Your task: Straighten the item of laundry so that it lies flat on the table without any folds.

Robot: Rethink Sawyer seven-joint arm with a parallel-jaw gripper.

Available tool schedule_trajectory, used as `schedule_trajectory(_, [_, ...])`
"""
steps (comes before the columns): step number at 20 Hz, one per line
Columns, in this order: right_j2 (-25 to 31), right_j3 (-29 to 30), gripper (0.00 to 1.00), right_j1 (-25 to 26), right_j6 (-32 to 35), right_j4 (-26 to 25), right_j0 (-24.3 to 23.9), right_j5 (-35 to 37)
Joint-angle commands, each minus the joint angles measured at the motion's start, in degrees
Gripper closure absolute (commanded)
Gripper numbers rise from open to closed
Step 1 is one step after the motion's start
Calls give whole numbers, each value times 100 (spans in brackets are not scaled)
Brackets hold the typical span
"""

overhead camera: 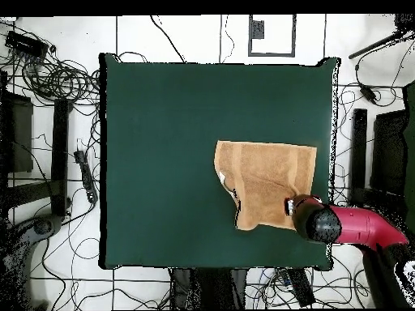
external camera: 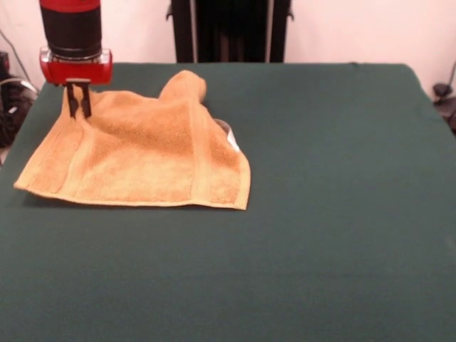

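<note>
The orange-tan towel lies on the left part of the dark green table, close to its left edge. Its near part is flat. Its far edge is bunched into a raised hump, and a small white tag shows at its right side. My gripper stands upright at the towel's far left corner, its dark fingers close together and pinched on the cloth, which rises slightly to them. In the overhead view the towel lies near the table's right edge, and the gripper is at its lower right corner.
The black pedestal stands behind the table's far edge. Cables and dark equipment lie on the floor around the table. The towel is close to the table's edge on the arm's side.
</note>
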Motion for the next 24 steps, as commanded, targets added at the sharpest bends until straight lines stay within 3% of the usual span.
schedule_trajectory(1, [886,-522,100,243,-1694,-327,135,671])
schedule_trajectory(24, [1245,-868,100,324,-1929,-591,12,981])
